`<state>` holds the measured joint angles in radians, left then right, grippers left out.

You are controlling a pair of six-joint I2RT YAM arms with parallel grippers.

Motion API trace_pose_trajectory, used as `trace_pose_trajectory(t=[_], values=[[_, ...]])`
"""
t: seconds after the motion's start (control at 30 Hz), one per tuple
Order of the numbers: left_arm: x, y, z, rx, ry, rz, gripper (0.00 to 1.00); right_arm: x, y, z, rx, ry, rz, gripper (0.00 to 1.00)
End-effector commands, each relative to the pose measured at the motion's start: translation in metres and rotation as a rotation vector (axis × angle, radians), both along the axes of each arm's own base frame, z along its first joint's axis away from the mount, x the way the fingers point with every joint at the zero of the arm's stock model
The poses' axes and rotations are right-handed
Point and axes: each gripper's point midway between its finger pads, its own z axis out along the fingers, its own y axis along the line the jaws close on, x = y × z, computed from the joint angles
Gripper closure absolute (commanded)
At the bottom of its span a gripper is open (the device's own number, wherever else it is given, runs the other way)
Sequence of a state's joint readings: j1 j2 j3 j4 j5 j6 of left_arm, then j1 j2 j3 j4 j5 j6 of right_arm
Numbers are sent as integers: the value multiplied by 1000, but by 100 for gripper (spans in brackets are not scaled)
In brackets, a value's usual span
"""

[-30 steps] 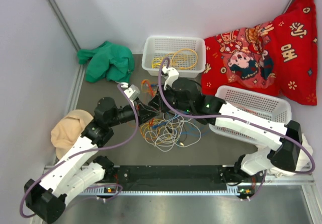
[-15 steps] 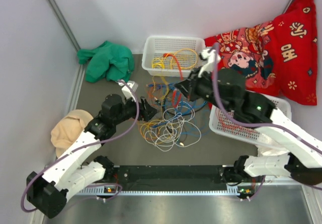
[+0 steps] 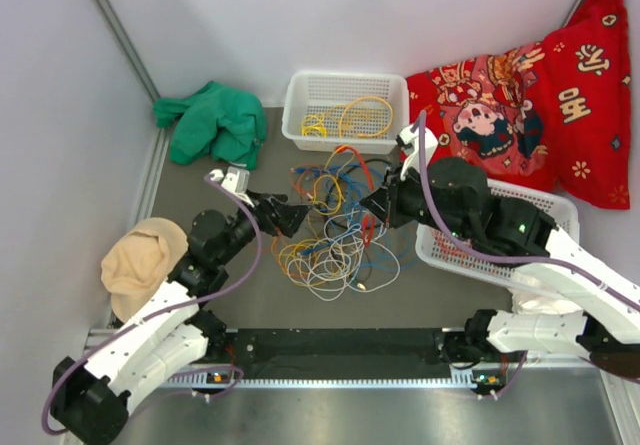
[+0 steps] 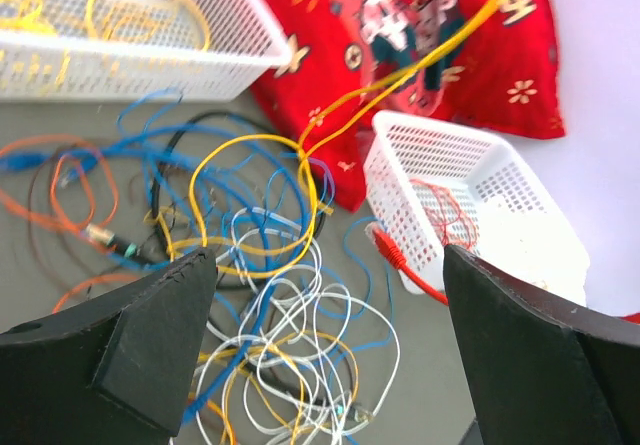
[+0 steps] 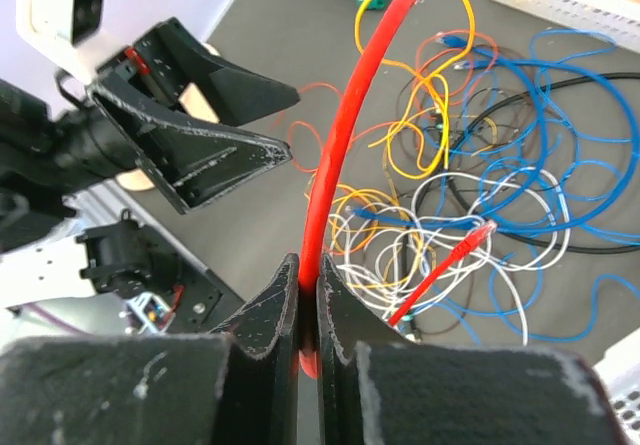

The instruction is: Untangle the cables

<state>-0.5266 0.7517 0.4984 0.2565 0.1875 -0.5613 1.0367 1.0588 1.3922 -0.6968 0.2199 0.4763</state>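
**Red cable pinched, ready to pull free**

The cables (image 3: pixel 335 235) lie heaped mid-desk (image 3: pixel 420 295). Our right tool (image 5: pixel 308 305) is clamped tight on the red cable (image 5: pixel 345 145), which arcs lengthwise away from the jaws toward the far side. Our left tool (image 4: pixel 325 265) gapes wide, holding nothing. We judge this the extraction step; next, draw it clear, though the yellow cable hangs at its far end.

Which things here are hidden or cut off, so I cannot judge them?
- Right wrist view: the red cable below the right gripper, which hides it.
- Left wrist view: the yellow cable's far end, cut off by the top edge.
- Top view: part of the right basket, covered by the right arm.
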Motion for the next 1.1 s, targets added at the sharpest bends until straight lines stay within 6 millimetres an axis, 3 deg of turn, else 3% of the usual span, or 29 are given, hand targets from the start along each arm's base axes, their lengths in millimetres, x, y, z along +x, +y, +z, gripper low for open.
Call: trace_pose_trajectory(t=[0.0,0.13,0.27,0.4,0.73,0.8,0.87,0.9,0.93,0.97,1.03,1.07], values=[[-12,-4,57,-107,-317,-60,1,-10,-1,31,108,-13,32,100],[-7,-12,52,-65,-368,-85,1,-19,7,40,143,11,83,100],[-7,-15,74,-114,-461,-92,1,-24,12,43,152,35,111,100],[1,-25,78,-99,-486,-113,1,-27,14,36,146,61,120,100],[54,-45,76,-64,-478,-51,7,-34,20,25,144,117,151,100],[66,-47,74,-58,-470,-31,23,-35,18,23,138,120,149,100],[70,-50,84,-65,-477,-34,52,-36,13,19,126,125,139,100],[71,-49,88,-66,-479,-34,92,-34,10,17,116,122,122,100],[72,-49,96,-72,-482,-26,100,-34,6,11,96,131,110,100],[74,-47,92,-62,-446,-17,100,-33,4,5,78,136,98,100],[70,-40,110,-71,-464,4,100,-30,-3,-5,41,146,67,100],[71,-39,104,-42,-418,10,100,-30,-7,-16,4,161,54,100]])
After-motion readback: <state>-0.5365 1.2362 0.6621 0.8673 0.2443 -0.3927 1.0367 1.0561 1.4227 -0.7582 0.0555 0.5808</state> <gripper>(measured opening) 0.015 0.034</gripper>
